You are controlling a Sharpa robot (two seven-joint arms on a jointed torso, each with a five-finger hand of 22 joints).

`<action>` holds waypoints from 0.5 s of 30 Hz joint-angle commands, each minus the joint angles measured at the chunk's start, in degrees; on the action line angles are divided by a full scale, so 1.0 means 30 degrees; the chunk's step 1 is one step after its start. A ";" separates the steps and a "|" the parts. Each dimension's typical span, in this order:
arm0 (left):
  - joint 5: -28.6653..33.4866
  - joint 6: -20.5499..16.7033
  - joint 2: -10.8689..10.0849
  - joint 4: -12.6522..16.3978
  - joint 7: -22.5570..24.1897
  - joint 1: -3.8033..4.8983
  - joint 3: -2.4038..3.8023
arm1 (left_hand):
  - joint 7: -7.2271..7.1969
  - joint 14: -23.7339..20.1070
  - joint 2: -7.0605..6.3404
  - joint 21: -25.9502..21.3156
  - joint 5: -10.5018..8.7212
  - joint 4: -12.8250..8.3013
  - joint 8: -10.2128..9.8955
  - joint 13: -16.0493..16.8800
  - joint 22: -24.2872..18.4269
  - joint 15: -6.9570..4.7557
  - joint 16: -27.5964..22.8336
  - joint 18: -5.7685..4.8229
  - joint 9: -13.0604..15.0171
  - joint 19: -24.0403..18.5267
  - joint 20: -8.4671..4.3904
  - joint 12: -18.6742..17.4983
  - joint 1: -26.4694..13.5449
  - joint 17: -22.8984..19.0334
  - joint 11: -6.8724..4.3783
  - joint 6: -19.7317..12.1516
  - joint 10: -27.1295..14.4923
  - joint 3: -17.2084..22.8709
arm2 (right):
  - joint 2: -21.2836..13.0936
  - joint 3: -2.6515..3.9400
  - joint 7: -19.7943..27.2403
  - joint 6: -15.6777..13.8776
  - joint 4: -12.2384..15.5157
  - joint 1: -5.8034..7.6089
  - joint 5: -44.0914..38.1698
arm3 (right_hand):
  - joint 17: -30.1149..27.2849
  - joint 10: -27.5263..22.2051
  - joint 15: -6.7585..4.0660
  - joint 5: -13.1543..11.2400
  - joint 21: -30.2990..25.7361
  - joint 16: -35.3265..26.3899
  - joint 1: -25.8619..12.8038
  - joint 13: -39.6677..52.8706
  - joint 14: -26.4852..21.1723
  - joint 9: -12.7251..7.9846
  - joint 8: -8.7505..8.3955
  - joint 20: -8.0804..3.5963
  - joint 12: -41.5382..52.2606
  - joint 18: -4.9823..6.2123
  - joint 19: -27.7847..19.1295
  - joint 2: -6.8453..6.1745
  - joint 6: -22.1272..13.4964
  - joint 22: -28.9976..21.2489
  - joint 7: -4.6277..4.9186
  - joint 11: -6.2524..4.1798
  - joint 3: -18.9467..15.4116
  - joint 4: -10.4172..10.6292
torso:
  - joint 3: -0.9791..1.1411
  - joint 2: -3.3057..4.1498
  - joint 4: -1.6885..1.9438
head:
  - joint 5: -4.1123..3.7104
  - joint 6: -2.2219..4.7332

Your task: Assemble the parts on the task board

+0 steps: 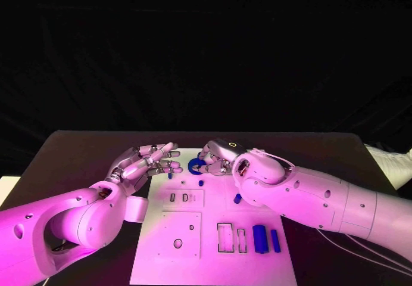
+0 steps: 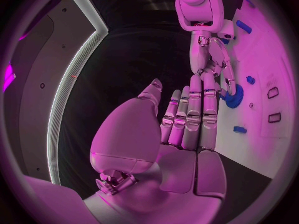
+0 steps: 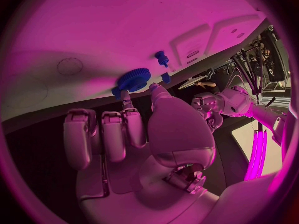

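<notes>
1. A blue gear (image 1: 196,166) sits at the task board (image 1: 215,256)'s far edge, twelve o'clock on the counter (image 1: 77,149).
2. The right robot hand (image 1: 219,156) touches the gear with its fingertips (image 3: 126,95); whether it grips is unclear.
3. The left robot hand (image 1: 147,161), at the gear's nine o'clock, is spread and holds nothing.

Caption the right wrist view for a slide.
Right hand touching a blue gear at the board's edge.
</notes>
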 commanded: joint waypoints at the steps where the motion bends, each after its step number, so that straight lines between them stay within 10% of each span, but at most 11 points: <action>1: -0.0061 0.0299 -0.0026 0.0055 0.0098 0.0017 0.0009 | 0.0035 0.0030 0.0143 0.0089 0.0045 -0.0100 -0.0114 0.0016 -0.0017 0.0066 -0.0130 0.0355 -0.0030 0.0003 0.0088 -0.0120 0.0003 0.0033 -0.0016 -0.0055 -0.0026 0.0039 | -0.0188 0.0029 0.1788 -0.3235 0.0107 -0.0012 0.0872 | 0.3134 0.0449 0.0063 0.0097 0.0074 0.0073 0.0289 0.2950 0.1640 -0.0116 -0.0167 0.0060 0.0033 -0.0212 0.0503 0.0032 -0.0264 0.1373 0.0049 0.0071 0.0029 -0.0183 | -0.0005 -0.0011 0.0014 | -0.0033 0.0064; 7: -0.0054 0.0309 -0.0069 0.0071 0.0099 0.0016 0.0009 | 0.0035 0.0030 0.0143 0.0089 0.0045 -0.0100 -0.0114 0.0016 -0.0017 0.0066 -0.0130 0.0355 -0.0030 0.0003 0.0088 -0.0120 0.0003 0.0033 -0.0016 -0.0055 -0.0026 0.0039 | -0.1476 0.0219 0.5344 -0.4165 0.1189 -0.0057 0.4237 | 0.3186 0.0302 0.0138 0.0204 0.0116 0.0085 0.1122 0.2827 0.1642 -0.0184 -0.0148 0.0134 -0.0176 -0.0234 0.0528 0.0382 -0.0544 0.1483 0.0143 0.0152 0.0244 -0.0593 | 0.0024 -0.0011 -0.0009 | -0.0127 0.0173; 15: 0.0001 0.0335 -0.0108 0.0078 0.0112 0.0015 0.0009 | 0.0039 0.0029 0.0149 0.0089 0.0047 -0.0116 -0.0124 0.0015 -0.0019 0.0068 -0.0142 0.0355 -0.0032 0.0001 0.0089 -0.0129 0.0009 0.0048 -0.0012 -0.0058 -0.0030 0.0045 | -0.4934 0.0604 0.6553 -0.1568 0.2641 0.0103 0.7381 | 0.3269 0.0302 0.0117 -0.0655 0.0155 0.0112 0.2124 0.2854 0.1655 -0.0138 -0.0077 0.0133 -0.0172 -0.0247 0.0547 0.0323 -0.0293 0.1574 0.0098 0.0110 0.0420 -0.1426 | 0.0003 -0.0231 -0.0310 | -0.0240 0.0161</action>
